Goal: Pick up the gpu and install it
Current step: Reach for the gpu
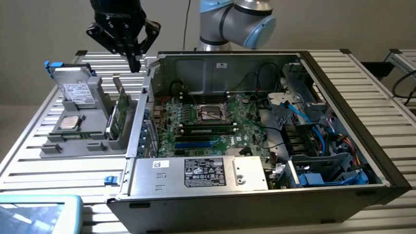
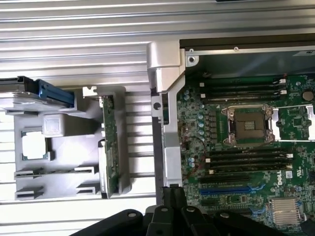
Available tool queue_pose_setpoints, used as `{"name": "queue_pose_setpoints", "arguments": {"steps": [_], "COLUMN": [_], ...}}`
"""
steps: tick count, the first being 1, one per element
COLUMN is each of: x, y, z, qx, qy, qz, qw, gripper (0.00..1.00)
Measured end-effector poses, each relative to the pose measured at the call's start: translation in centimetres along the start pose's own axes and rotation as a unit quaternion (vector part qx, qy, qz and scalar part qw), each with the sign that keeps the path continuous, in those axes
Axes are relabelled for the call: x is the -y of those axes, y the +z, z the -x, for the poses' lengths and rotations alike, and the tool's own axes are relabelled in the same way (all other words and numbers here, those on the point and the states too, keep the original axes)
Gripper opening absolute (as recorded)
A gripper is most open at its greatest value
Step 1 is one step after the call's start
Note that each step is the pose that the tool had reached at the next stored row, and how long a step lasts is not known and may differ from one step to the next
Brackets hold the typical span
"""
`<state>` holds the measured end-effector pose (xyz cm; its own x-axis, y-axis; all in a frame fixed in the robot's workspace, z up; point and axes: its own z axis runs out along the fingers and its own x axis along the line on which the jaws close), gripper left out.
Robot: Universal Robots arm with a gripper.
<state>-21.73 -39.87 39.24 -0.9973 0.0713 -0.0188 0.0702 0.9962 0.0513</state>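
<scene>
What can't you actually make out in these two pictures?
1. The gpu: edge-on in its gray holder in the wrist view, so its faces are mostly hidden there.
2. Hard drive label: too small to read, exterior view.
3. Motherboard lower slots: partly behind the gripper, wrist view.
4. Teal object: cut off by the exterior view's corner.

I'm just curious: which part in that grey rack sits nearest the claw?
The green card standing on edge; the labelled drive and square chip lie farther from the claw.
</scene>
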Motion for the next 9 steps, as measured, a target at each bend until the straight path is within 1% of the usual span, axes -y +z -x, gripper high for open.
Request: {"name": "queue_pose_setpoints", "arguments": {"steps": [4, 9], "x": [0.13, 0.30], "y": [0.01, 0.08], "z": [-1.8, -4.1], "qx": [-0.0001, -0.0001], "qy": [0.000, 0.000], "qz": [0.0013, 0.0015], "qw": [1.0000, 1.0000], "gripper": [0.12, 0.12]}}
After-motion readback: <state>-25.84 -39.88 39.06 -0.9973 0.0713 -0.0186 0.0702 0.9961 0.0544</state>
